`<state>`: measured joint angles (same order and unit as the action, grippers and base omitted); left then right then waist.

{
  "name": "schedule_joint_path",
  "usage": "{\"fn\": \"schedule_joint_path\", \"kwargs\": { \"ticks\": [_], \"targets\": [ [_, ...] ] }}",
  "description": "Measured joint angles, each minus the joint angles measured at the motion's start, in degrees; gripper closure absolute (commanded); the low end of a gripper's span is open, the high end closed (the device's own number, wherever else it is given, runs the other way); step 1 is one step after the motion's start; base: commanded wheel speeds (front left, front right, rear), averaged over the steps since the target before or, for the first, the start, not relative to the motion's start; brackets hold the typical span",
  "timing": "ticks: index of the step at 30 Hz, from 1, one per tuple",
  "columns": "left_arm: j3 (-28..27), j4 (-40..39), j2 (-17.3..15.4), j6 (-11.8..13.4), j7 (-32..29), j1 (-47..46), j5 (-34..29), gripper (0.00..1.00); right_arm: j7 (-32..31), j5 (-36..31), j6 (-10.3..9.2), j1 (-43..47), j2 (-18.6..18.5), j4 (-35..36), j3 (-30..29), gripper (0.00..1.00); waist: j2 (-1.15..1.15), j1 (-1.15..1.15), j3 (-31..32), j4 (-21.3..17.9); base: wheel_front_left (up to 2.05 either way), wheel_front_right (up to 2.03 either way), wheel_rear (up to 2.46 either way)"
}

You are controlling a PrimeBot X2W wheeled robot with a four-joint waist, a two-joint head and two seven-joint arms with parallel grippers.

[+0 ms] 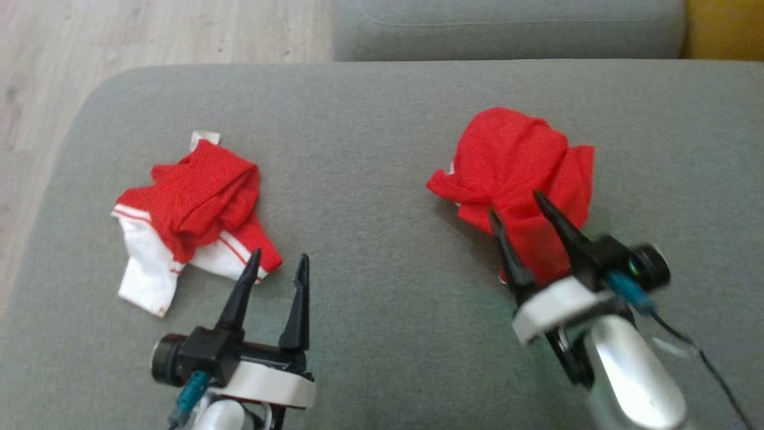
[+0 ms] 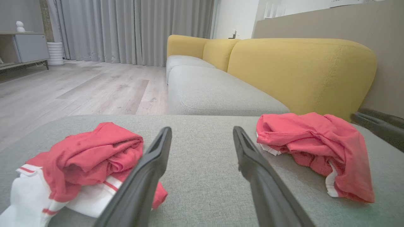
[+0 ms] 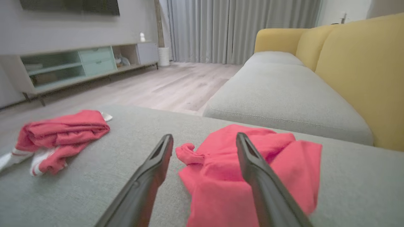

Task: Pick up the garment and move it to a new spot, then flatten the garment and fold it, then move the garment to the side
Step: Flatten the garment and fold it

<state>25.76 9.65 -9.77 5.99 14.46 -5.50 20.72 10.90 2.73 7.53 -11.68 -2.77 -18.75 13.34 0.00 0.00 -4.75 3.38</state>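
Red garment (image 1: 519, 167) lies bunched in a heap on the right half of the grey cushion (image 1: 370, 119), toward its far edge. The right tool (image 1: 514, 204) hangs over the heap's near side, its two fingers spread wide and gripping nothing. Whether the tips touch the fabric I cannot tell. The left tool (image 1: 280, 255) is likewise spread wide and empty, at the cushion's near left, just beside a second crumpled piece, the red-and-white garment (image 1: 191, 203).

By my reading the first step is in hand: the pickup has not yet been made. The next move calls for the right tool to sink onto a raised fold, pinch through enough layers to carry the whole heap, then lift it clear of the cushion. Both pieces lie loose on the cushion itself, inside no basket or bin.
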Motion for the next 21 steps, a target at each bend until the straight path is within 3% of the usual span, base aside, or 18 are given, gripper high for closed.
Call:
{"fn": "schedule_joint_path", "kwargs": {
  "ticks": [6, 17, 18, 20, 21],
  "targets": [
    [-1.2, 3.1, 2.9, -3.1, 0.0, -0.1, -1.1, 0.00, -8.7, -11.3, 0.00, -10.4, -0.1, -8.8, 2.6, 0.00, 0.00, 0.00, -1.3, 3.9, 0.00, 0.00, 0.00],
    [-2.3, 5.0, 5.5, -6.2, 0.0, -1.8, -3.2, 0.00, -16.8, -21.5, 0.00, -19.7, -0.3, -23.5, -1.3, 0.00, 0.00, 0.00, -3.7, 8.1, 0.00, 0.00, 0.00],
    [-2.5, 5.1, 5.7, -6.5, 0.0, -2.1, -3.2, 0.00, -17.2, -22.1, 0.00, -20.2, -0.3, -24.7, -1.7, 0.05, 0.00, 0.01, -3.9, 8.4, 0.00, 0.00, 0.00],
    [-2.7, 5.1, 5.8, -6.6, 0.0, -2.2, -3.3, 0.00, -17.2, -22.5, 0.00, -20.5, -0.2, -25.9, -2.3, 1.00, 0.00, 0.01, -4.0, 8.6, 0.00, 0.00, 0.00],
    [-3.1, 5.2, 6.0, -6.6, 0.0, -2.3, -3.5, 0.00, -17.2, -22.9, 0.00, -20.8, -0.3, -26.7, -2.7, 1.00, 0.00, 0.01, -4.1, 8.7, 0.00, 0.00, 0.00]
  ]
}}
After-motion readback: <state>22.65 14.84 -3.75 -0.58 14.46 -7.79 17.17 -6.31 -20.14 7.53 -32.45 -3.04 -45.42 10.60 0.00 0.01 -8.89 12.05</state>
